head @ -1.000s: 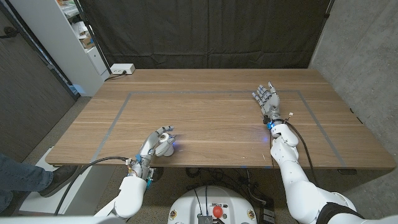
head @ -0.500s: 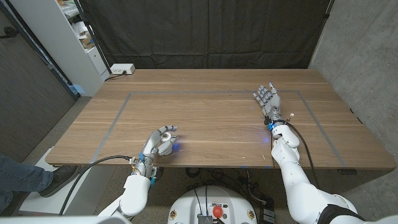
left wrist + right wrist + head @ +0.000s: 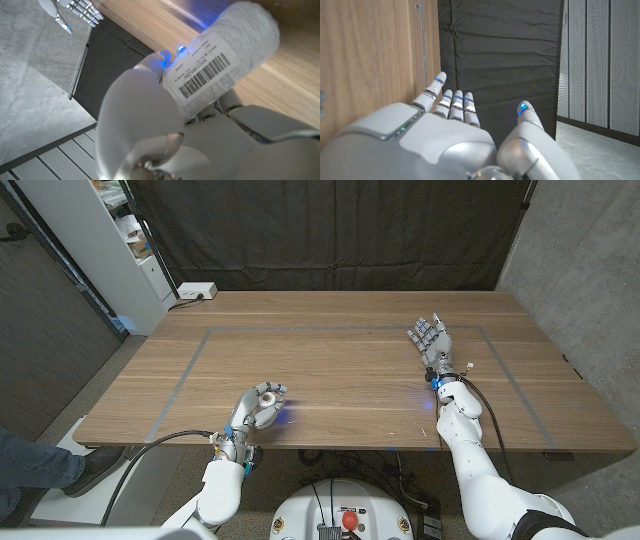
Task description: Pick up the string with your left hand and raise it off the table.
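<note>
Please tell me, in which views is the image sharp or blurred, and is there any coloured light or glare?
Head view: sharp and evenly lit, with a blue glow on the table beside the left hand. Left wrist view: the string spool and its barcode label are readable, the hand is soft and close, blue lights glare. Right wrist view: the right hand is slightly blurred.

String spool point(image 3: 235, 55) white/pale grey, white label with black barcode. Left hand point(image 3: 258, 407) and right hand point(image 3: 430, 340) white and grey, blue lights on fingers point(image 3: 439, 80). Tabletop point(image 3: 340, 370) brown wood grain with grey tape rectangle point(image 3: 190, 365). Black curtain point(image 3: 330, 230) behind, grey concrete wall point(image 3: 580, 260).
</note>
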